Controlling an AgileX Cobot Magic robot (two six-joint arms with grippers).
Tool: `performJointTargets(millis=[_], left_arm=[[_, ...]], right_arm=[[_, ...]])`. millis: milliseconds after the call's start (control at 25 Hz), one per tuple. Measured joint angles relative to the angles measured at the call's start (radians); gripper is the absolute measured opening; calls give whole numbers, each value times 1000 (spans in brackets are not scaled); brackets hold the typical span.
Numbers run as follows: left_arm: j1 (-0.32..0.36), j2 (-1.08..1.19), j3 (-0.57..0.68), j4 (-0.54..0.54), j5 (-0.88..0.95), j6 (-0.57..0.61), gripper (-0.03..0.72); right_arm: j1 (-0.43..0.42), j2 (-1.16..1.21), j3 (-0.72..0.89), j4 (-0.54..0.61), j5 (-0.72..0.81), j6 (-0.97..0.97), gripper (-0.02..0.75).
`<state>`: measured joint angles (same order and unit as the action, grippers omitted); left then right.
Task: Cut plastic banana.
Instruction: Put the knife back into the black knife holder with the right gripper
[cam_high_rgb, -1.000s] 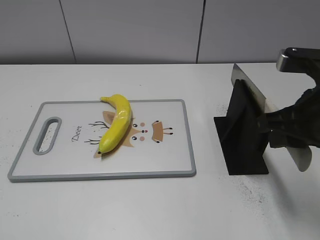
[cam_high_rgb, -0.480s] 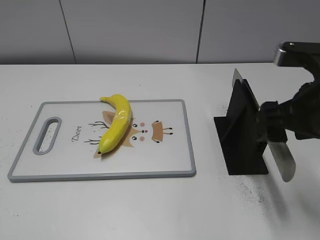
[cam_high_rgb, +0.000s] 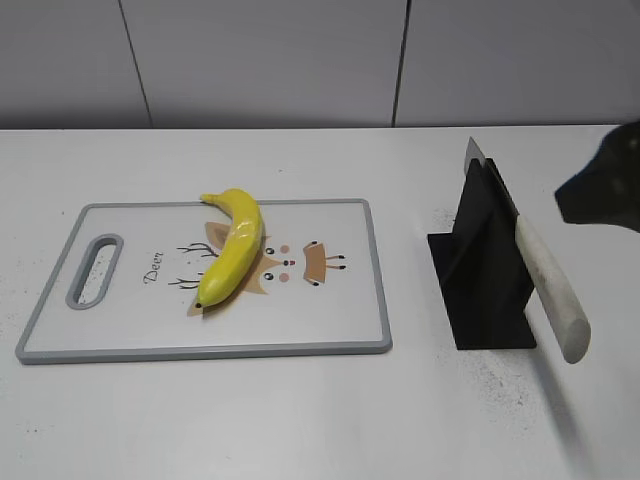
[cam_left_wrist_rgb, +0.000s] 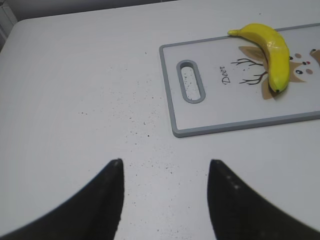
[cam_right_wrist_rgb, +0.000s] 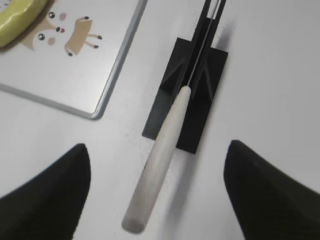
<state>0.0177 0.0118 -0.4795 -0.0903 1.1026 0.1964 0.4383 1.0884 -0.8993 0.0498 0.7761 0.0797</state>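
The plastic banana (cam_high_rgb: 235, 245) lies on the white cutting board (cam_high_rgb: 340, 330), stem end far, dark tip near; it also shows in the left wrist view (cam_left_wrist_rgb: 272, 52) and at the corner of the right wrist view (cam_right_wrist_rgb: 17, 17). A knife with a pale handle (cam_high_rgb: 550, 290) rests in a black stand (cam_high_rgb: 480, 280), handle sticking out toward the front. My right gripper (cam_right_wrist_rgb: 156, 145) is open above the handle (cam_right_wrist_rgb: 160, 165), jaws well apart from it; in the exterior view only a dark part of it (cam_high_rgb: 605, 190) shows. My left gripper (cam_left_wrist_rgb: 166, 161) is open and empty over bare table.
The board (cam_left_wrist_rgb: 225, 117) has a grey rim, a handle slot (cam_left_wrist_rgb: 191, 87) and a deer drawing. The stand (cam_right_wrist_rgb: 200, 75) sits right of the board. The table is white with dark specks; a grey wall runs behind.
My right gripper was around the knife handle; it has let go and drawn back up and to the right. The knife stays in the stand. The banana has not moved.
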Motion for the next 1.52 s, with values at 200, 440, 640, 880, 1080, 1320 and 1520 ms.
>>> performJointTargets(millis=[200,440,640,880,1080,1320,1520], left_arm=[[0,0,0,0,0,0,513],[0,0,0,0,0,0,504],[0,0,0,0,-1,0,499],[0,0,0,0,-1,0,499],[0,0,0,0,0,0,499],[0,0,0,0,0,0,499],[0,0,0,0,0,0,493]], right_arm=[[0,-180,63,6,46,-89,606],[0,-415,294,1,61,-104,594],[0,-624,401,-14,59,-106,592],[0,-813,382,-20,117,-106,592],[0,-906,391,-38,247,-107,591],[0,-995,395,-62,262,-107,590],[0,-1082,396,-65,262,-107,589]])
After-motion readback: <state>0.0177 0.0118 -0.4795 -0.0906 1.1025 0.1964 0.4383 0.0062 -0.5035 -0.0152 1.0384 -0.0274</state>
